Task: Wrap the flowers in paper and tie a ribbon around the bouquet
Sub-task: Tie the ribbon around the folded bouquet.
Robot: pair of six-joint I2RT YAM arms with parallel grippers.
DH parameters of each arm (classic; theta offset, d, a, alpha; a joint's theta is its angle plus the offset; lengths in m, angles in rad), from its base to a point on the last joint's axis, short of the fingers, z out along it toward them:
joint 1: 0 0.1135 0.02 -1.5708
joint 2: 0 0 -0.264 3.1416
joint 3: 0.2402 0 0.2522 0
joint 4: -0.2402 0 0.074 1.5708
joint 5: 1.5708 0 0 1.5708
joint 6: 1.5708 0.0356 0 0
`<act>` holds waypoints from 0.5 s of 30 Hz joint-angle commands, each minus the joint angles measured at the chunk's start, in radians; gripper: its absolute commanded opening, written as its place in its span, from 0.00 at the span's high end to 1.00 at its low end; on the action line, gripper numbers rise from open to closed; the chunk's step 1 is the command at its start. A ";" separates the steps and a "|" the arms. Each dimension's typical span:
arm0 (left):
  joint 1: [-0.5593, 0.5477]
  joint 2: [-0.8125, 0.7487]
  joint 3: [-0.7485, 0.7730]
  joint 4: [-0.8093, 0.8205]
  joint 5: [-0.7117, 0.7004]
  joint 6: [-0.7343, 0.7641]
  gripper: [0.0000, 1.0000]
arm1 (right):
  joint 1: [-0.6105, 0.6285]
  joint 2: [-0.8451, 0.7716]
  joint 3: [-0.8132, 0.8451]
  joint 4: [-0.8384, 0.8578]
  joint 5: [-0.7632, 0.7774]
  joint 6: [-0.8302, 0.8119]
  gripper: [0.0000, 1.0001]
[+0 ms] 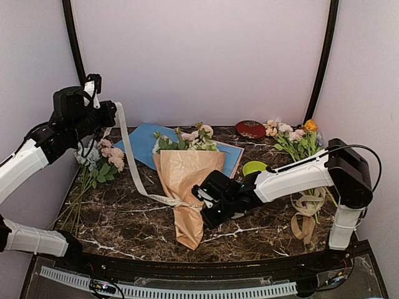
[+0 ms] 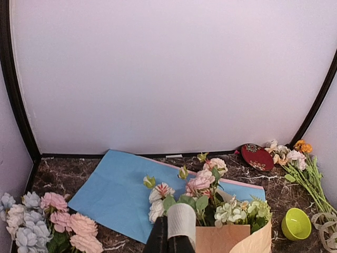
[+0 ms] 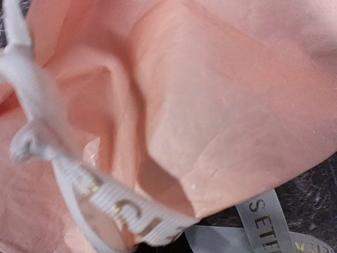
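The bouquet lies in the middle of the table, a cone of tan paper pointing toward the near edge. Its pink-cream flowers and leaves show at the far, wide end. The cream ribbon is knotted round the cone's waist. One tail climbs slackly to my left gripper, raised high at the left and shut on the ribbon's end. The other tail, with printed letters, runs to my right gripper, shut on it right beside the cone's right flank.
A light blue sheet lies under and behind the bouquet. A loose bunch with pink and blue blooms lies at the left, another with an orange bloom at the right. A red dish, a green bowl and a spare ribbon coil sit on the right.
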 commanded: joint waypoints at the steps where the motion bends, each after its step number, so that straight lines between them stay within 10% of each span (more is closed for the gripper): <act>1: 0.003 0.099 0.058 0.027 -0.008 0.094 1.00 | 0.027 -0.046 0.036 -0.002 -0.029 -0.018 1.00; 15: 0.149 0.306 0.111 0.078 0.011 0.068 1.00 | -0.049 -0.784 0.151 -0.159 0.339 -0.010 1.00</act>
